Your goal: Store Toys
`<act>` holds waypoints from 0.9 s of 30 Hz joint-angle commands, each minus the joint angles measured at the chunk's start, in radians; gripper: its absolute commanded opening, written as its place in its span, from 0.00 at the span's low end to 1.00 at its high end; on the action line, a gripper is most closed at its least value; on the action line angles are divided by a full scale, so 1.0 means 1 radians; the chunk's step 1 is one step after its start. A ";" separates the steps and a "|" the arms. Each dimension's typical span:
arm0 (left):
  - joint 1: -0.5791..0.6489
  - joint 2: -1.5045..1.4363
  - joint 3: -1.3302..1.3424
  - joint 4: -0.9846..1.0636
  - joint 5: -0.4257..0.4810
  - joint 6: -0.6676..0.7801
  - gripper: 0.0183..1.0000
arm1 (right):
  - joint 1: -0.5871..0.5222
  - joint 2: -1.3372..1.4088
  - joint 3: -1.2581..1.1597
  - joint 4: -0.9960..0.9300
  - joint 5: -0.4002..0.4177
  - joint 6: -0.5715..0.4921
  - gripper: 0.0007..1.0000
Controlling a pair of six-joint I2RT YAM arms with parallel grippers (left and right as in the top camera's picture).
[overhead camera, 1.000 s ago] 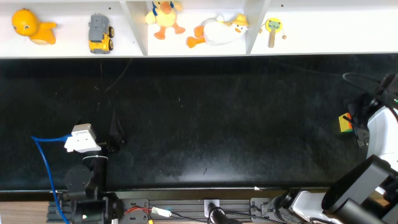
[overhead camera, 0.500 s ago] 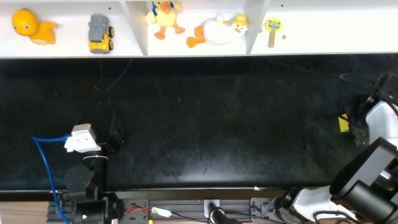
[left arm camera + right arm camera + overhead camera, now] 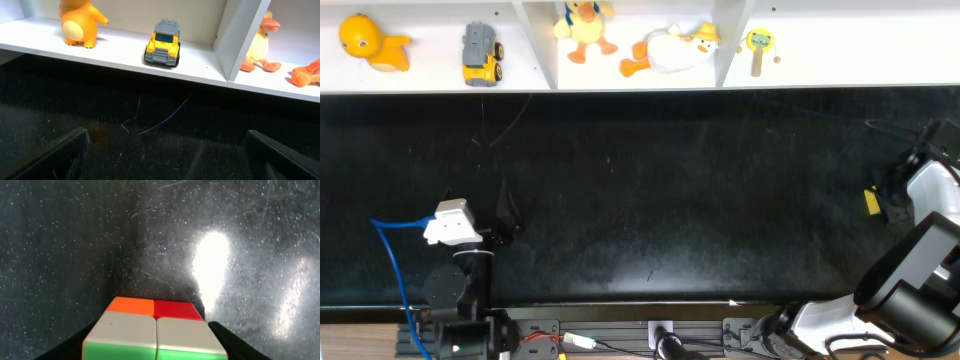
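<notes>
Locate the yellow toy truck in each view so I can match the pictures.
Top view: yellow toy truck on the white shelf, upper left.
Left wrist view: the truck stands upper middle, on that shelf.
Right wrist view: not in it.
Shared landmark: the orange duck beside the truck, also in the left wrist view.

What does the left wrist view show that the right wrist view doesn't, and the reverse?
Left wrist view: a white shelf holding an orange duck, a yellow truck and a plush duck. Right wrist view: a multicoloured cube, close up. Both: the black tabletop.
</notes>
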 commanded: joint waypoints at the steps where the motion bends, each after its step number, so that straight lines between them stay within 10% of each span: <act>1: -0.008 -0.012 -0.010 0.005 -0.012 -0.007 1.00 | -0.001 0.005 0.007 0.005 0.016 0.005 0.62; 9: -0.008 -0.012 -0.010 0.005 -0.012 -0.007 1.00 | -0.001 0.004 0.022 -0.011 -0.014 -0.017 0.46; 16: -0.008 -0.012 -0.010 0.005 -0.012 -0.007 1.00 | 0.000 -0.008 0.238 -0.194 -0.084 -0.107 0.05; 27: -0.008 -0.012 -0.010 0.005 -0.012 -0.007 1.00 | 0.067 -0.218 0.288 -0.085 -0.124 -0.482 0.05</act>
